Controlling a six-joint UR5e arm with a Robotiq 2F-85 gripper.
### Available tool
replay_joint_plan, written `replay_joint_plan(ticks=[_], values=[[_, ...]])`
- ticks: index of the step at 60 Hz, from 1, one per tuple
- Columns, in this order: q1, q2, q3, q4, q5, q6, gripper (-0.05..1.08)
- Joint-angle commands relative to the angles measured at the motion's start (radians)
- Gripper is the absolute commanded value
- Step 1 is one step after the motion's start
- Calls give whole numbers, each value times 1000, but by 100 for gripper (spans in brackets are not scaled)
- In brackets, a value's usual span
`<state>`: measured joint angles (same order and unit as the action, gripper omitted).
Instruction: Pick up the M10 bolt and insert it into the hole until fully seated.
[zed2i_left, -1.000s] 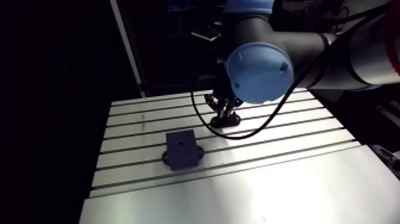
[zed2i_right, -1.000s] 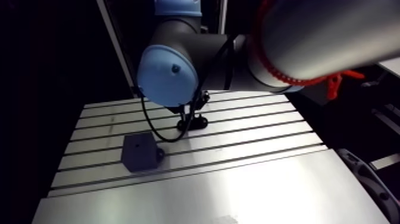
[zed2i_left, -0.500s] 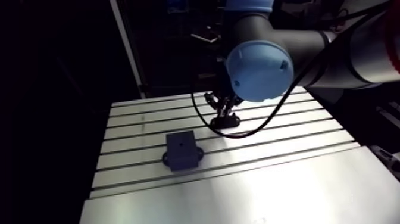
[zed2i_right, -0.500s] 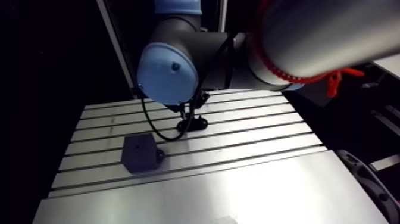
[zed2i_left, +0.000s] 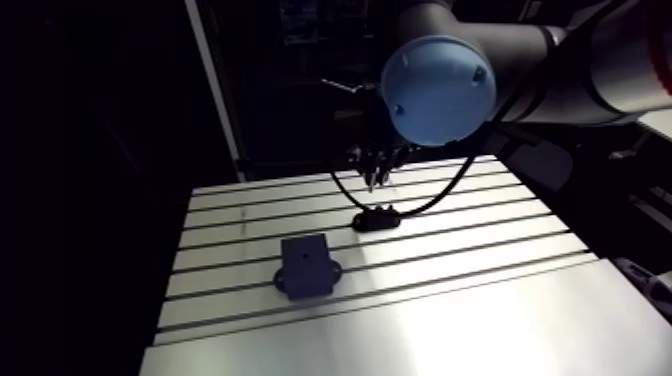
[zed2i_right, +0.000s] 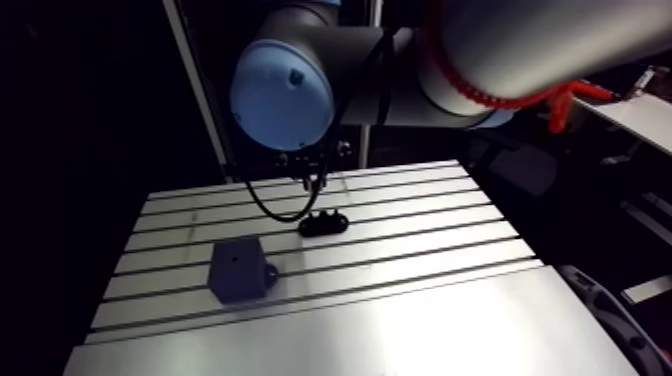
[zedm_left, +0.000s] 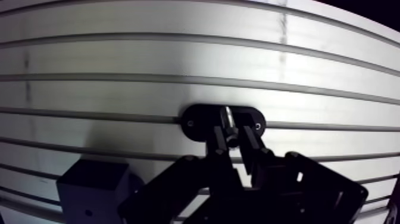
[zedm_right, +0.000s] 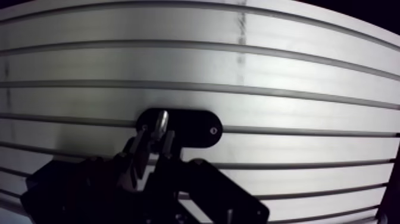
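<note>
In the wrist view my gripper (zedm_left: 230, 132) is shut on the M10 bolt (zedm_left: 226, 116), a short metallic pin standing up between the two fingertips. Under it, on the slotted table (zedm_left: 119, 59), lies a flat black oval holder (zedm_left: 193, 124). A dark block (zedm_left: 92, 186) with a small hole in its face stands beside the gripper. In the arm view the gripper (zed2i_left: 377, 176) hangs above the holder (zed2i_left: 377, 217), apart from it. The block (zed2i_left: 305, 266) sits nearer the table's front, to the left.
Long grooves run across the aluminium table (zed2i_left: 480, 300). Its near half is a smooth plate. A pale upright post (zed2i_left: 212, 80) stands behind the table's back left corner. The arm's large blue-capped joint (zed2i_left: 438, 90) hangs over the back right.
The gripper has risen off the black holder, which it was down on earlier, and now hangs above it. The arm camera has shifted with the arm. The block has not moved.
</note>
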<state>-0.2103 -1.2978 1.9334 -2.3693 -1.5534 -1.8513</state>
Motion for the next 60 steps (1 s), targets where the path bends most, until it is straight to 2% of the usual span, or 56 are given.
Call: replay_joint_plan(ticks=[1, 10, 12, 13, 18, 22, 26, 33, 41, 60], values=[[2, -44, -65, 115, -1, 9, 108], [13, -67, -143, 261, 0, 36, 108], [25, -68, -186, 331, 0, 60, 108], [25, -68, -186, 331, 0, 60, 108], [49, -67, -249, 461, -6, 85, 108], [53, -67, -263, 489, -8, 87, 108], [84, -64, -310, 590, -15, 106, 108], [119, -61, -365, 685, -15, 133, 108], [141, -62, -379, 746, -16, 137, 108], [190, -69, -344, 746, -20, 145, 108]])
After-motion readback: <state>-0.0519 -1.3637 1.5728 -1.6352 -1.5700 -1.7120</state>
